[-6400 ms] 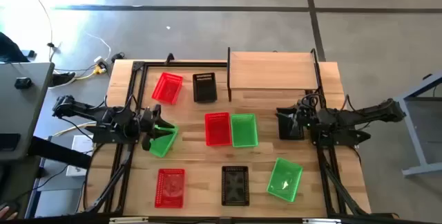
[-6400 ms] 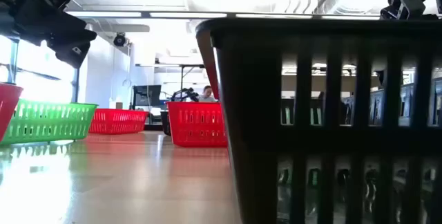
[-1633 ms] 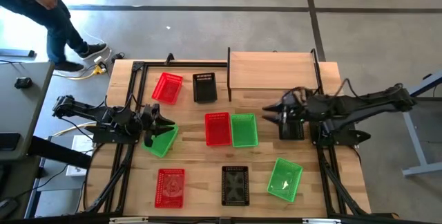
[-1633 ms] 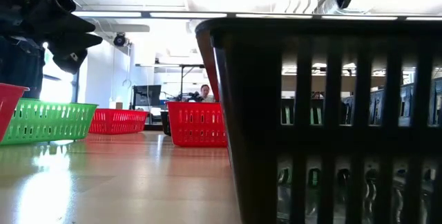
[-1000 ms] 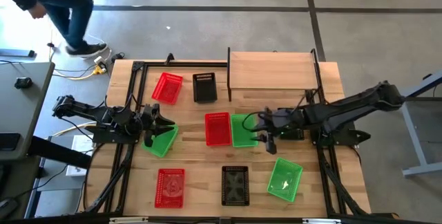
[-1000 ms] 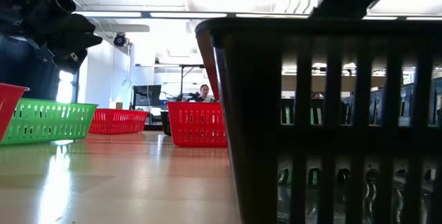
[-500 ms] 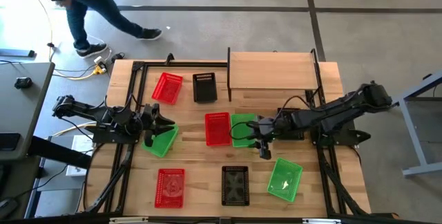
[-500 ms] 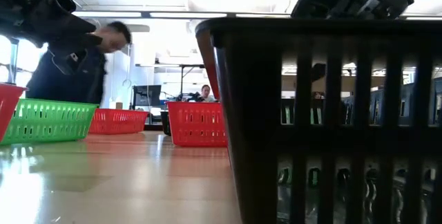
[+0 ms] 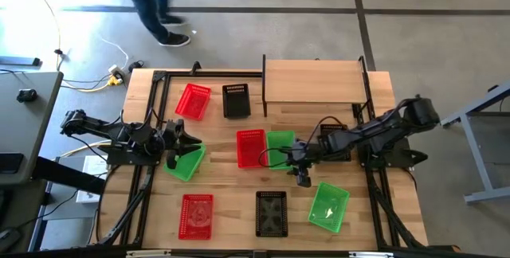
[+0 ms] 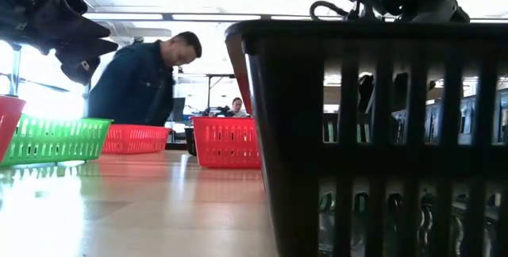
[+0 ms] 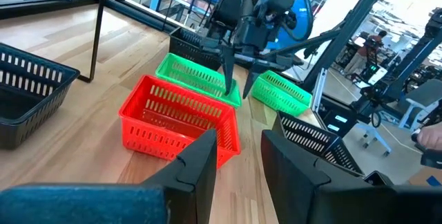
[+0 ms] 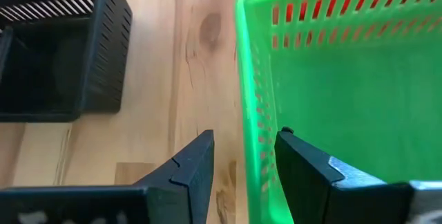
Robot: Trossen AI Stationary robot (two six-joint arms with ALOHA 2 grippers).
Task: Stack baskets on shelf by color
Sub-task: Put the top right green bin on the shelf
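My right gripper (image 9: 300, 170) (image 12: 245, 135) is open and points down at the middle green basket (image 9: 280, 149). One finger stands inside and one outside its near end wall (image 12: 250, 113). I see no touch. This basket sits beside a red basket (image 9: 251, 148). My left gripper (image 9: 177, 140) (image 11: 238, 141) waits open above the left green basket (image 9: 185, 162). Other baskets rest on the tabletop: red (image 9: 193, 101), black (image 9: 236, 100), red (image 9: 197, 215), black (image 9: 271, 213), green (image 9: 328, 207). A further black basket (image 9: 335, 142) lies under my right arm. The shelf (image 9: 313, 81) stands at the far right.
Black frame rails (image 9: 151, 130) run along the table's left and right sides. The near black basket (image 10: 381, 130) fills much of the low view. A person (image 9: 151, 3) walks on the floor beyond the far edge. Bare wood (image 9: 231, 186) lies between the middle and near baskets.
My right gripper has moved toward the table's left and near edge and has come down over the middle green basket's near end. The baskets have stayed in place. The person beyond the far edge has walked toward the right.
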